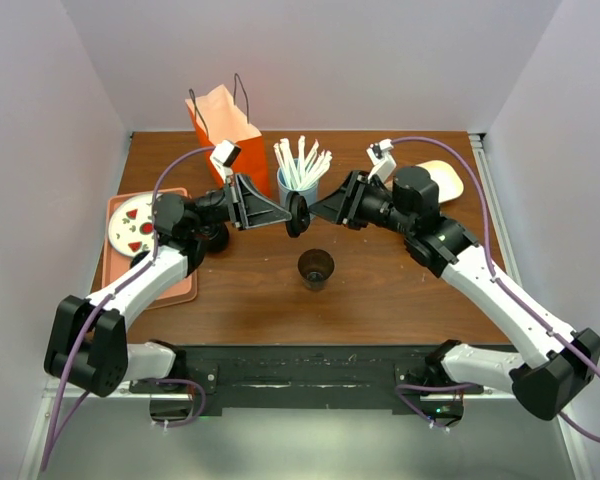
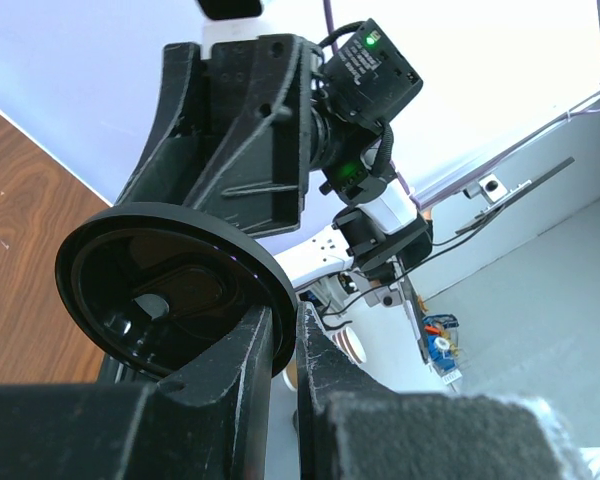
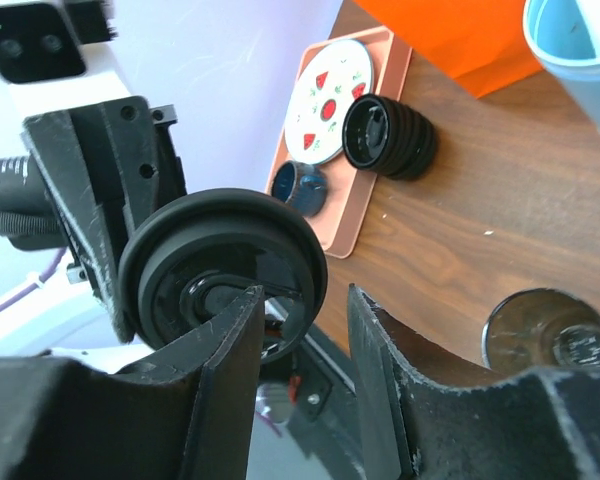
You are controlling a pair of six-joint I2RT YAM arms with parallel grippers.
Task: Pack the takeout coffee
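Looking down from above, we see both arms meeting in mid-air over the middle of the bench (image 1: 400, 300), with the black lid (image 1: 297, 213) standing on edge between them; the left tool (image 2: 285, 340) has its fingers drawn almost together, clamped on the lid's rim at about 5 o'clock in its own wrist view; the right tool (image 3: 302, 330) faces the lid from the other side with its fingers apart, and we see the lid's edge reaching partly into that gap, one finger overlapping it and the other clear of it.

The coffee cup (image 1: 315, 268) stands upright and uncovered on the bench, at 6 o'clock from the lid and apart from both tools; we can see down into its open mouth.

At 12 o'clock from the lid sits the blue straw holder (image 1: 297, 186), full of white straws; the orange paper bag (image 1: 227, 131) stands at 11 o'clock; the tray (image 1: 176, 290) lies at 9 o'clock, carrying a patterned plate (image 1: 132, 224) and a dark blue mug (image 3: 302, 187); a stack of black lids sits just beside the tray; a beige plate (image 1: 448, 180) lies at 2 o'clock.
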